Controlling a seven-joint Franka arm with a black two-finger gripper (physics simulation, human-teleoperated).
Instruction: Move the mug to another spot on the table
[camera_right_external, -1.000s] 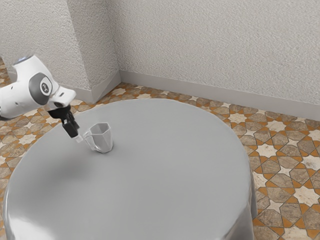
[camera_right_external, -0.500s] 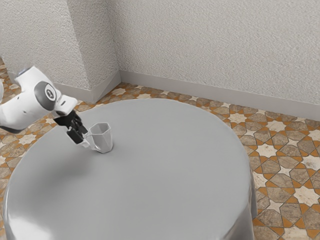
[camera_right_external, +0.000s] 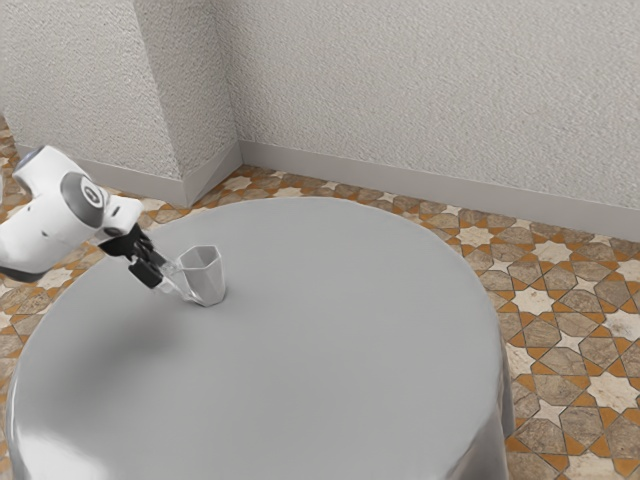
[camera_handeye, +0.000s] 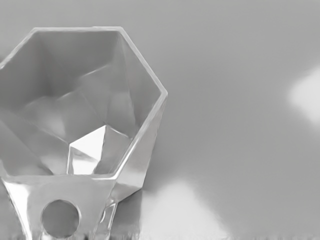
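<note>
**Item: mug** (camera_right_external: 203, 274). It stands upright on the table (camera_right_external: 350, 350), in the part of the top nearest the exterior view's left rim and well in from the table's far rim. Its long axis is vertical and its mouth opens upward. The handle (camera_right_external: 176, 283) points toward the table's rim at the exterior view's left.

The body is six-sided and faceted, narrowing toward the base. It is glossy pale grey and looks half-translucent. In the wrist view the mug (camera_handeye: 90, 110) shows a hexagonal rim, angular inner facets with a bright patch low inside, and a flat handle tab (camera_handeye: 60, 215) pierced by a round hole.

**Item: gripper** (camera_right_external: 162, 282). It is black and slants down over the same part of the table, with its tip at the mug's handle. Whether it is clamped on the handle or standing open around it cannot be told. The arm (camera_right_external: 55, 215) behind it is white with a grey joint disc.

**Item: table.** It is round with a smooth matte grey top and soft pale reflections (camera_handeye: 307, 95).

**Surroundings.** The floor (camera_right_external: 570, 300) around the table is star-patterned tile in brown and cream. The walls (camera_right_external: 450, 80) are rough white plaster with a plain skirting.
</note>
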